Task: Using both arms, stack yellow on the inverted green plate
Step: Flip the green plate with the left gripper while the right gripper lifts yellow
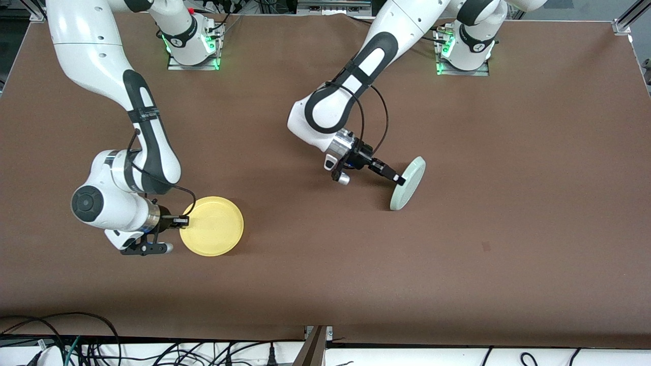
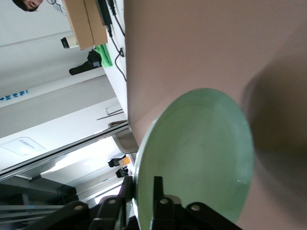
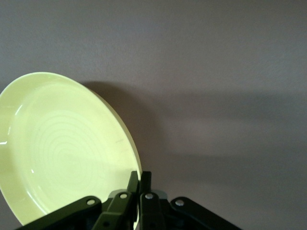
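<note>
Two glossy white jointed arms here, each banded in black at the joints. The right arm [image 1: 101,66] carries a round black cap on its big white wrist housing, with a thin black cable looping alongside. The left arm [image 1: 356,76] has a black oval inlay around a white panel, black cables arcing past a silver wrist ring. Green lights glow at both bases. Each ends in a black gripper, right gripper [image 1: 184,220] and left gripper [image 1: 399,179], with silver screws dotting the finger linkages.
</note>
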Tool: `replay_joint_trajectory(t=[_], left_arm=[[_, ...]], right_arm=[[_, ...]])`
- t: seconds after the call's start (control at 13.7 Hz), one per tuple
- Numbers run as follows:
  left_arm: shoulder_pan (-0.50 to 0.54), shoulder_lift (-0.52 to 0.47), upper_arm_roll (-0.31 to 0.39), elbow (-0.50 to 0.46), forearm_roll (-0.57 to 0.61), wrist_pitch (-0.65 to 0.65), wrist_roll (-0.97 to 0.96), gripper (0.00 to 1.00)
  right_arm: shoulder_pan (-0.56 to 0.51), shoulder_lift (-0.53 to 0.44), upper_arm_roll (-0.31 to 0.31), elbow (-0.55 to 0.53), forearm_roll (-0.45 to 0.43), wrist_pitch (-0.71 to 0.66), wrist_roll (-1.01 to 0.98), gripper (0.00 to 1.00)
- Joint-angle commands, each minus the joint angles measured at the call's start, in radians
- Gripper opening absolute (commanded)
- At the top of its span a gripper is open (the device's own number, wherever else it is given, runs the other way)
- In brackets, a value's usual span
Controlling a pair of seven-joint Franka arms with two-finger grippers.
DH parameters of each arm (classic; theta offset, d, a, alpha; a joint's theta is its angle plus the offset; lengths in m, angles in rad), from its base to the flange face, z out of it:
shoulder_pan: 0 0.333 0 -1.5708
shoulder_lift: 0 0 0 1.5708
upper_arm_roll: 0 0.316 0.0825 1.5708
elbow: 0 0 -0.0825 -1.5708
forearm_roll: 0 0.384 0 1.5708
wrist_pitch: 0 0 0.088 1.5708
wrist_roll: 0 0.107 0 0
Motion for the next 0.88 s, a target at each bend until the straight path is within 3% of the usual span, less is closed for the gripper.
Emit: replay_joint_trajectory(t=[0.0, 0.22, 0.51, 0.8], left_arm=[[-0.002, 0.039, -0.025, 0.066, -0.140, 0.067, -0.028, 1.00], [0.030, 0.027, -0.019, 0.069, -0.347, 0.219, -0.031, 1.00], [0.112, 0.019, -0.026, 0.172, -0.586, 0.308, -0.038, 1.00], [0.269, -0.074, -0.033, 0.194, -0.636, 0.302, -0.002, 1.00]], right_arm=[[-0.017, -0.002, 0.006, 0.024, 0.017, -0.030, -0.042, 0.00], [-0.028, -0.004, 0.006, 0.024, 0.019, -0.030, -0.073, 0.00], [-0.040, -0.013, 0.009, 0.019, 0.021, -0.034, -0.098, 0.00], [-0.023, -0.019, 0.015, 0.019, 0.086, -0.040, -0.061, 0.00]])
